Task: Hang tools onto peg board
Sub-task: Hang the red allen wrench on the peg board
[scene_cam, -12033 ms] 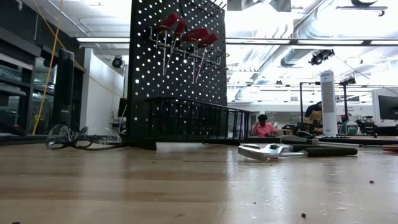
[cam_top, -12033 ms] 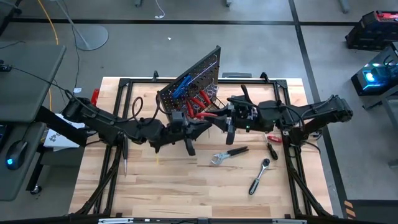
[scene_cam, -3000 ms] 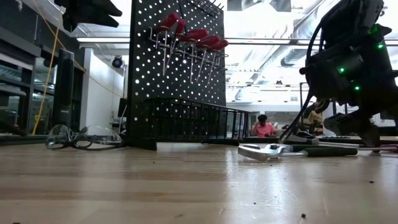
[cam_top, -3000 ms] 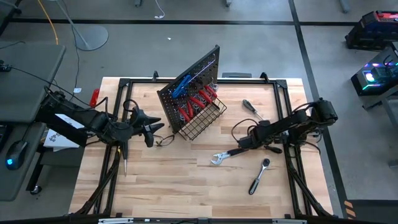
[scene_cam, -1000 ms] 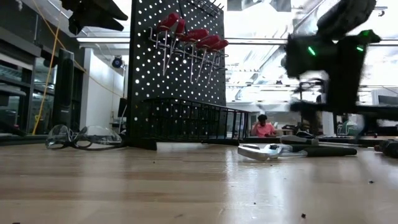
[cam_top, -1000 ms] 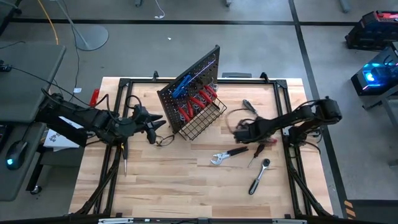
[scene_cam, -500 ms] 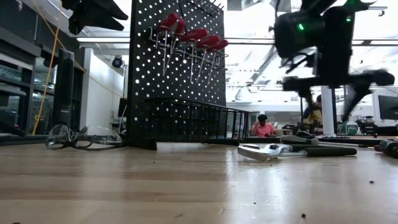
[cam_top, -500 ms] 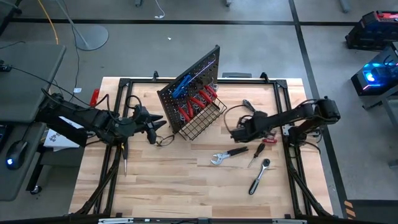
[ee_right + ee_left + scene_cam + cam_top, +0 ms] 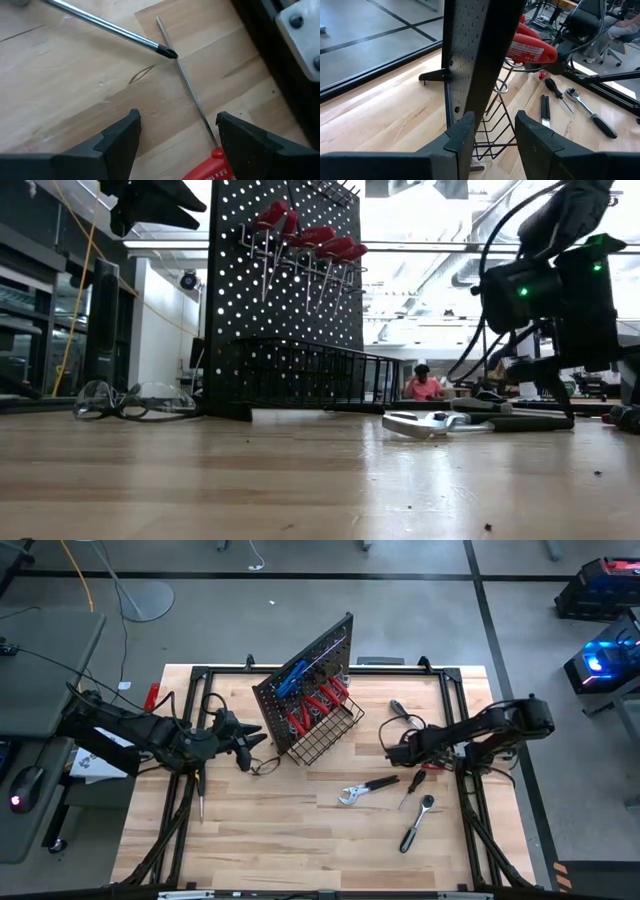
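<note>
Black perforated metal peg board [image 9: 305, 680] stands near the desk's far edge, red-handled screwdrivers [image 9: 310, 242] already hung. Still loose toward the right edge: red-handled screwdriver [image 9: 410, 788], silver pliers [image 9: 366, 789], chrome ratchet [image 9: 416, 822]. Right hand [image 9: 175, 132] is held spread just above the screwdriver's shaft, nothing gripped. Left hand [image 9: 490, 135] is parked beside the board, part-open, empty. Step judged: pickup. Next: lower, pinch near the handle.

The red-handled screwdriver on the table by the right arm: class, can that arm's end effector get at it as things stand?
Probably yes. The right end effector hovers open just above the red-handled screwdriver, nothing between; only another driver's tip crosses its shaft farther along.
</note>
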Action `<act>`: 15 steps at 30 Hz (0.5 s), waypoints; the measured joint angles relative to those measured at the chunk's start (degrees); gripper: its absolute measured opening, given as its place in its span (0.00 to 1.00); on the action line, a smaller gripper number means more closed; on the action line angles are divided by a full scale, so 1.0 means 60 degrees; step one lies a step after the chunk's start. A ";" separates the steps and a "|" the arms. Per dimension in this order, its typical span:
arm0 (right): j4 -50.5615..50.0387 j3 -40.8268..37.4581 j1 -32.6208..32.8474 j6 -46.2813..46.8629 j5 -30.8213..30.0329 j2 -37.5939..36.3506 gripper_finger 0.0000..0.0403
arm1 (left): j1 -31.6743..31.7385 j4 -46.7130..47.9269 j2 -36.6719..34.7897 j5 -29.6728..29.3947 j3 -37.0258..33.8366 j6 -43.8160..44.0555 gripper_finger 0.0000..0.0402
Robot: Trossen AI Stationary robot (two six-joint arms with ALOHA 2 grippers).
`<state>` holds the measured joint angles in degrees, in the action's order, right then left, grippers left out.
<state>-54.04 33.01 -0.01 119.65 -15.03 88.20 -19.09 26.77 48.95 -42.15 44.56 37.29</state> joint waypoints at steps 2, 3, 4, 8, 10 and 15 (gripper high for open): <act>-0.0019 -0.0001 0.0244 -0.0001 -0.0150 0.0030 0.65 | 0.0000 0.0008 0.0007 0.0009 0.0000 -0.0001 0.31; -0.0156 0.0159 0.0362 -0.0058 -0.0117 0.0036 0.65 | 0.0000 0.0023 0.0005 0.0007 0.0000 0.0017 0.31; -0.0265 0.0391 0.0464 -0.0173 -0.0050 0.0064 0.65 | 0.0000 0.0015 0.0000 0.0013 0.0000 0.0023 0.31; 0.0485 0.1485 0.0855 -0.1694 0.0724 -0.0013 0.65 | 0.0004 0.0065 0.0000 0.0018 0.0000 0.0015 0.31; 0.1087 0.1678 0.0959 -0.2997 0.1124 0.0016 0.65 | 0.0004 0.0089 0.0010 0.0014 0.0000 0.0012 0.31; 0.3373 0.1701 0.1334 -0.4546 0.2377 0.0070 0.65 | 0.0009 0.0173 0.0009 0.0007 0.0000 -0.0132 0.31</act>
<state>-33.80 43.22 8.00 92.37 -0.76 88.62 -19.04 27.80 49.00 -42.11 44.56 36.50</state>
